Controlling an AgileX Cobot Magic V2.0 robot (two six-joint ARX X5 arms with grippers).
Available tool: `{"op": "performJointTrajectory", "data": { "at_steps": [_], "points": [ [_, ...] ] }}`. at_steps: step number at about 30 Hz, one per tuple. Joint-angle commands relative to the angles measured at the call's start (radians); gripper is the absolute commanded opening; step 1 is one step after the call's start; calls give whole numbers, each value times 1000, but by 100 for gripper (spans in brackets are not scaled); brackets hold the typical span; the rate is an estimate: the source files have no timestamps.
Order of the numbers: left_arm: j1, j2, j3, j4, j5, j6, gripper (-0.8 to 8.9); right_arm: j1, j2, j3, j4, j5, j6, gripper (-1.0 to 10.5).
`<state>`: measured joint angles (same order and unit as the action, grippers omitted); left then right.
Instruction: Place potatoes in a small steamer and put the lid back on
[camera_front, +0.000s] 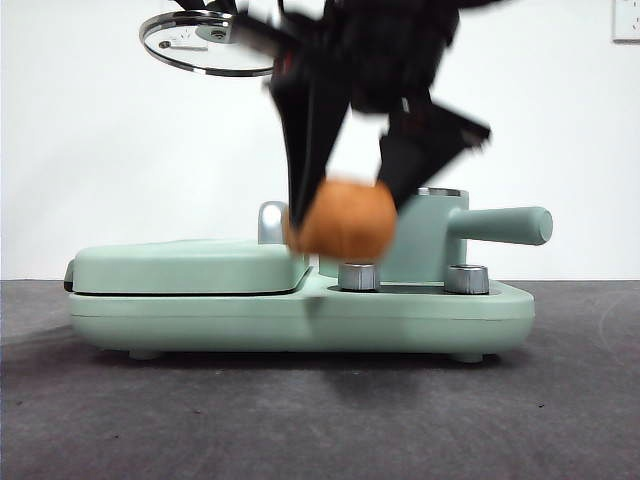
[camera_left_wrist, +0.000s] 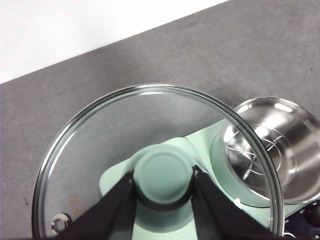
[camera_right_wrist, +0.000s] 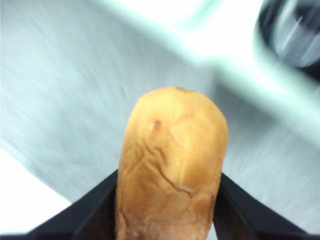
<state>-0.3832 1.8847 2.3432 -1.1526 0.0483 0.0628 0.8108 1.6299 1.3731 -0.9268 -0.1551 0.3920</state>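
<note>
Potato (camera_front: 340, 220) sits pinched in the right end effector (camera_front: 345, 205); left end effector (camera_left_wrist: 164, 186) clamps the lid (camera_left_wrist: 150, 150) knob.

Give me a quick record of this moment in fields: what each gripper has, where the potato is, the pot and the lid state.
left gripper: shut on the lid by its knob, held high in the air
right gripper: shut on the potato
potato position: in the air in front of the steamer, not yet inside
steamer: open, steel inside showing, standing on the green cooker base
motion: right wrist view blurred
</note>
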Motion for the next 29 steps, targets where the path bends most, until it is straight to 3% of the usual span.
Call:
{"op": "performJointTrajectory", "data": {
  "at_steps": [1, 7, 13, 20, 29],
  "points": [
    [6, -1, 38, 22, 0, 12, 9, -53, 16, 106, 2, 23, -116, 168],
    [24, -1, 38, 23, 0, 11, 9, -218, 64, 309, -18, 12, -179, 168],
    [24, -1, 38, 23, 0, 11, 9, -346, 216, 583, -138, -40, -230, 168],
    [22, 0, 30, 25, 0, 11, 9, -393, 419, 804, -263, -57, -273, 168],
    [22, 0, 11, 23, 0, 11, 9, -395, 554, 825, -267, -57, -274, 168]
  ]
}}
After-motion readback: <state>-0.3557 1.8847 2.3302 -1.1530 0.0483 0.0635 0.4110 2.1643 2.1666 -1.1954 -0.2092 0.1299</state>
